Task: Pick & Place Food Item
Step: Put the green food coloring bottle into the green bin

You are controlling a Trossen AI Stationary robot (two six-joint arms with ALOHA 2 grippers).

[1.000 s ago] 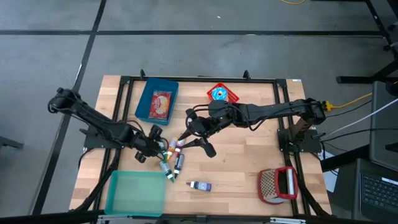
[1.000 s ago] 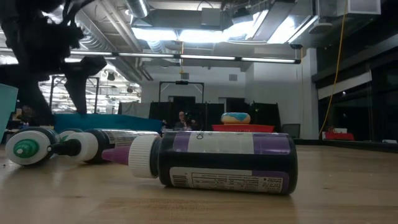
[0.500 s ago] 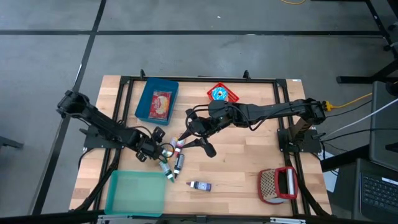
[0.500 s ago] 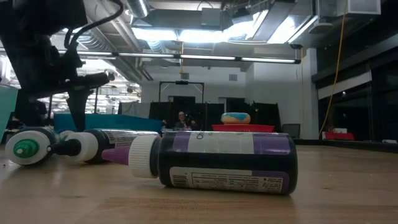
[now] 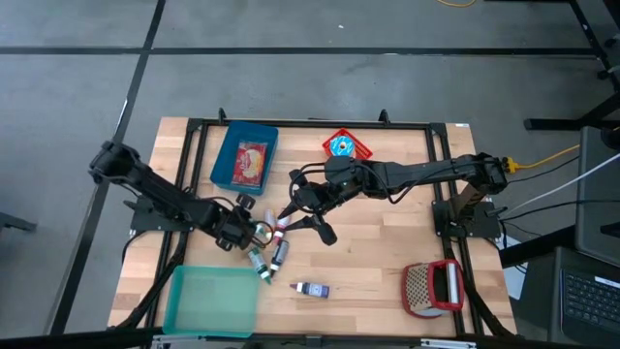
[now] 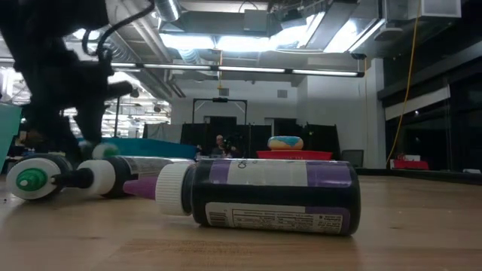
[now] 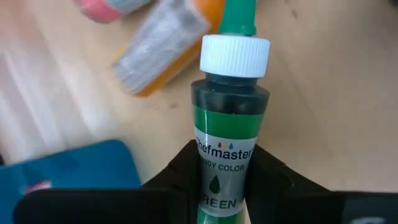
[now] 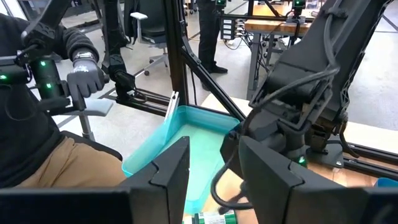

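green bottle point(image 7: 227, 155), between left claw point(image 7: 227, 186) fingers

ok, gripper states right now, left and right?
Left gripper: closed on the green food-colour bottle with white cap.
Right gripper: open, empty, raised over the table.

Grey concrete floor point(image 5: 77, 78) — bright ceiling lights point(image 6: 248, 41), exposed ducts — office chair point(image 8: 146, 28) behind.

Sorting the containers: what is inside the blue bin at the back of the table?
The blue bin holds one red and yellow packet. Anything under the packet is covered.
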